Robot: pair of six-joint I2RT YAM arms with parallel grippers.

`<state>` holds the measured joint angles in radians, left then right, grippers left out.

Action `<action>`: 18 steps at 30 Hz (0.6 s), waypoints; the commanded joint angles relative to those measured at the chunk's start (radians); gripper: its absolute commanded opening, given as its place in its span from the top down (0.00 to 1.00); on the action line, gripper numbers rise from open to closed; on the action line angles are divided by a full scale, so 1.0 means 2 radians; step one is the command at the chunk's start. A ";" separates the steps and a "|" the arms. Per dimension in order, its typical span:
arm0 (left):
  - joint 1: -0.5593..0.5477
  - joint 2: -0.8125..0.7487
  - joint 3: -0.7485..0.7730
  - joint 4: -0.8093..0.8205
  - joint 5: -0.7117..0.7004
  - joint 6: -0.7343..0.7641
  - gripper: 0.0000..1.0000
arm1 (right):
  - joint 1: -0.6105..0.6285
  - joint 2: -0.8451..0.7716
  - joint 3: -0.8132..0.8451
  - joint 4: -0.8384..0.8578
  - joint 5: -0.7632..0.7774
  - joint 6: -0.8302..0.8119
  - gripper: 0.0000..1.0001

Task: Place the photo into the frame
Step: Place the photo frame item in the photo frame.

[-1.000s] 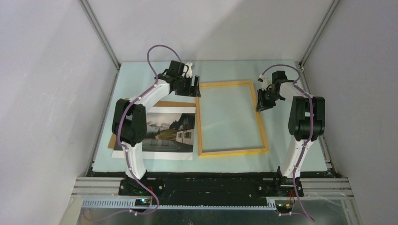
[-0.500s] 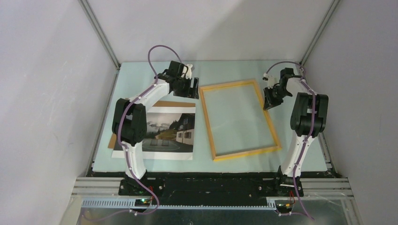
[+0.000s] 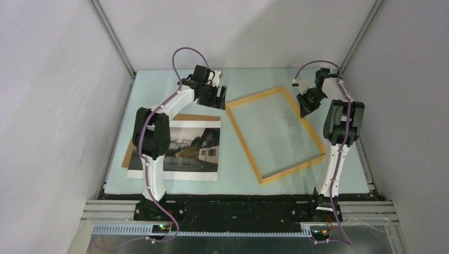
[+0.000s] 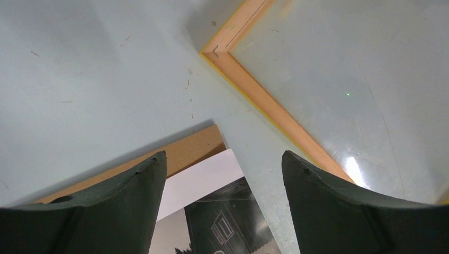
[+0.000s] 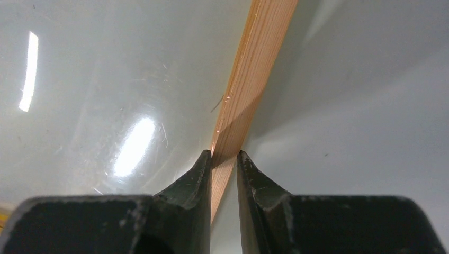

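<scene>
Overhead: the frame [image 3: 292, 169] sits skewed on the bench [image 3: 238, 182], right of the photo [image 3: 193, 151], and the left arm hides the photo's left part. Left wrist: left end effector [image 4: 222, 164] gapes wide, empty, over the photo's corner and a brown board [image 4: 185, 153]. Right wrist: right end effector [image 5: 224, 156] pinches the frame's wooden edge.

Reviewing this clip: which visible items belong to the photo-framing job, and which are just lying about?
Job in hand:
photo
frame, edge pinched in the jaws of the right gripper
left gripper, jaws open over the photo's corner

Lying about:
brown backing board, under the photo
</scene>
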<state>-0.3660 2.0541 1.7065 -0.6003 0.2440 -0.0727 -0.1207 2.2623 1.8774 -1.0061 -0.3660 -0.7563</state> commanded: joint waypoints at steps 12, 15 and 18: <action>0.001 0.082 0.104 -0.019 0.016 -0.017 0.16 | 0.083 0.037 0.050 -0.027 0.004 -0.152 1.00; 0.000 0.091 0.110 -0.020 0.017 -0.023 0.16 | 0.093 0.029 0.038 -0.021 0.000 -0.157 1.00; -0.001 0.099 0.110 -0.020 0.016 -0.023 0.17 | 0.102 0.026 0.037 -0.018 -0.003 -0.162 1.00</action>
<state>-0.3660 2.2414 1.8835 -0.6388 0.2661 -0.0994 0.0273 2.3177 1.9827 -1.0813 -0.3214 -0.9871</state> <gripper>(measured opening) 0.840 0.228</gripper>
